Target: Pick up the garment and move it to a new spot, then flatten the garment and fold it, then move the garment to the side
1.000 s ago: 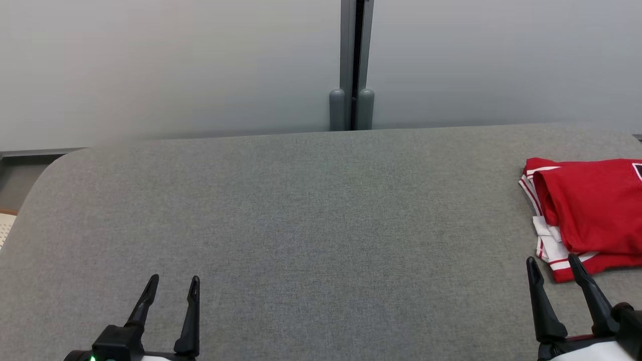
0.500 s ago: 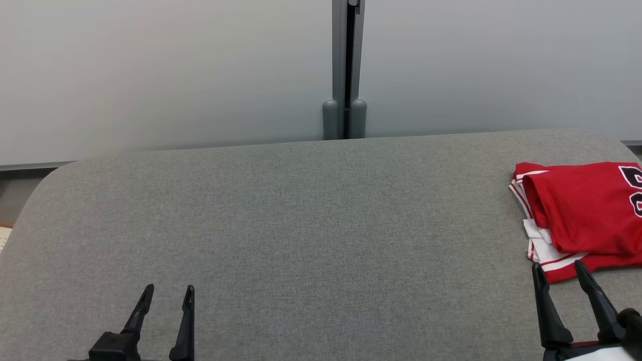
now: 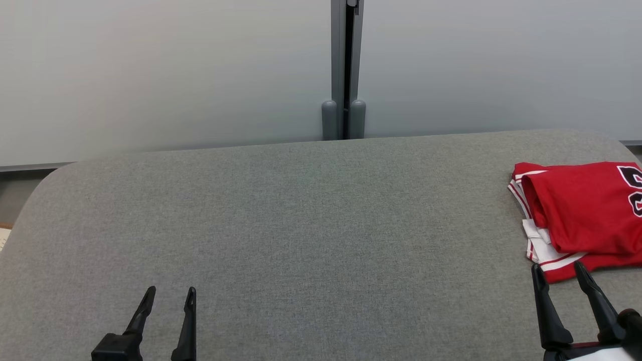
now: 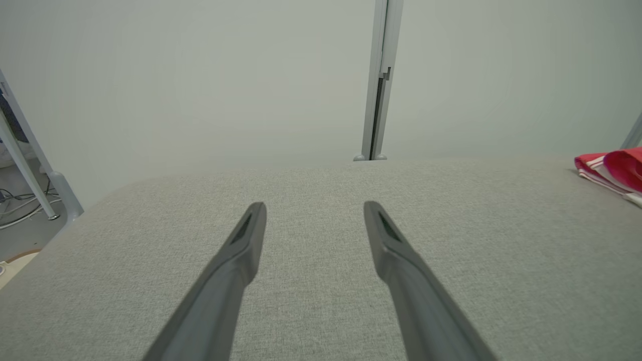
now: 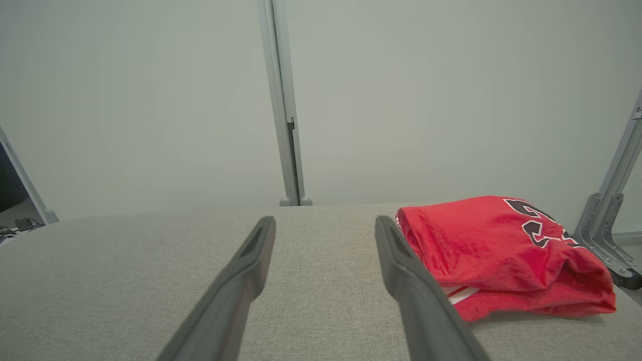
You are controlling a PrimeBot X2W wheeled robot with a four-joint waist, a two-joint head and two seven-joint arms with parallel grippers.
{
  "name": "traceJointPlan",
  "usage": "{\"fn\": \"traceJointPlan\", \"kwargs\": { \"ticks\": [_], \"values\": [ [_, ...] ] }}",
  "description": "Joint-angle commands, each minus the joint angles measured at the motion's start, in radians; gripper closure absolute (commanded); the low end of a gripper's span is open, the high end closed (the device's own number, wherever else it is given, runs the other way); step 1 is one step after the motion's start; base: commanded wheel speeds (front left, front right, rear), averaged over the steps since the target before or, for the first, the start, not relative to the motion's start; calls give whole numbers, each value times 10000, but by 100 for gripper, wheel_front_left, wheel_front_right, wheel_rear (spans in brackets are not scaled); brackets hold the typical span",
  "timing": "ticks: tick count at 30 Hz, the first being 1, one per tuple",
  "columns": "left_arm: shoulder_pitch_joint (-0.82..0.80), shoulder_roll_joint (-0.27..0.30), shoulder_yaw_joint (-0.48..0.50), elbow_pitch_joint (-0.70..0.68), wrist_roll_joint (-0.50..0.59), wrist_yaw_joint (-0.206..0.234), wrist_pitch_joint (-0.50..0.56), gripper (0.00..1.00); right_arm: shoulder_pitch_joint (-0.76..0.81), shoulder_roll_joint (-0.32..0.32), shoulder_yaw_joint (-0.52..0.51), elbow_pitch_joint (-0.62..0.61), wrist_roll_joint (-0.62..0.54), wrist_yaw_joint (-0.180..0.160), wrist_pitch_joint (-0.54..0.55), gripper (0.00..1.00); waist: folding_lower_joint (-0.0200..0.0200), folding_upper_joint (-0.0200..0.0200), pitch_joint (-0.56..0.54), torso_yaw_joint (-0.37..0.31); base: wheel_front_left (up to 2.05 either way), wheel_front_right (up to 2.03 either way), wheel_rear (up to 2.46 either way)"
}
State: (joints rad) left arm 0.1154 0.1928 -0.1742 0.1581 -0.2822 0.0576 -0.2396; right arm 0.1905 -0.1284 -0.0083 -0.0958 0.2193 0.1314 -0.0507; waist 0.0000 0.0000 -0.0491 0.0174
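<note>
The folded red garment [image 3: 582, 210] lies at the right edge of the grey table [image 3: 301, 210], apparently already set aside, which would explain why the left gripper [image 3: 170, 291] and right gripper [image 3: 557, 266] hover near the front edge, fingers spread, holding nothing.

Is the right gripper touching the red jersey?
Cannot tell. In the head view a fingertip of the right gripper overlaps the hem of the red jersey; in the right wrist view a finger crosses it. Neither shows gap or contact plainly.
</note>
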Motion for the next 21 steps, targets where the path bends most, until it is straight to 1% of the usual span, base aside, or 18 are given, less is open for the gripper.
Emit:
{"fn": "traceJointPlan", "kwargs": {
  "ticks": [1, 9, 10, 13, 20, 21],
  "values": [
    [-88, 33, 11, 2, -32, 47, -61, 0, 101, -65, -3, -62, 45, -14, 36, 0, 0, 0, 1, 0, 0, 0, 0],
    [-157, 27, -99, -30, -29, 81, -80, 0, 105, -102, -13, -126, 75, -14, 77, 0, 0, 0, 71, 31, 0, 0, 0],
    [-14, -7, -97, -12, -18, 44, -27, 100, 49, -43, -14, -96, 82, 0, 70, 100, 0, 0, 71, 29, 0, 0, 0],
    [92, -157, -127, 249, -57, 36, 31, 100, 123, 76, 16, 170, 125, 2, 75, 100, 0, 0, 76, 26, 0, 0, 0],
    [-149, -277, 167, 313, -1348, -151, 370, 100, -163, 88, -14, 448, 1535, 1, 167, 100, 0, 0, 101, 15, 0, 0, 0],
    [-149, -277, 167, 313, -1348, -151, 370, 100, -163, 88, -14, 448, 1535, 1, 167, 100, 0, 0, 101, 15, 0, 0, 0]
  ]
}}
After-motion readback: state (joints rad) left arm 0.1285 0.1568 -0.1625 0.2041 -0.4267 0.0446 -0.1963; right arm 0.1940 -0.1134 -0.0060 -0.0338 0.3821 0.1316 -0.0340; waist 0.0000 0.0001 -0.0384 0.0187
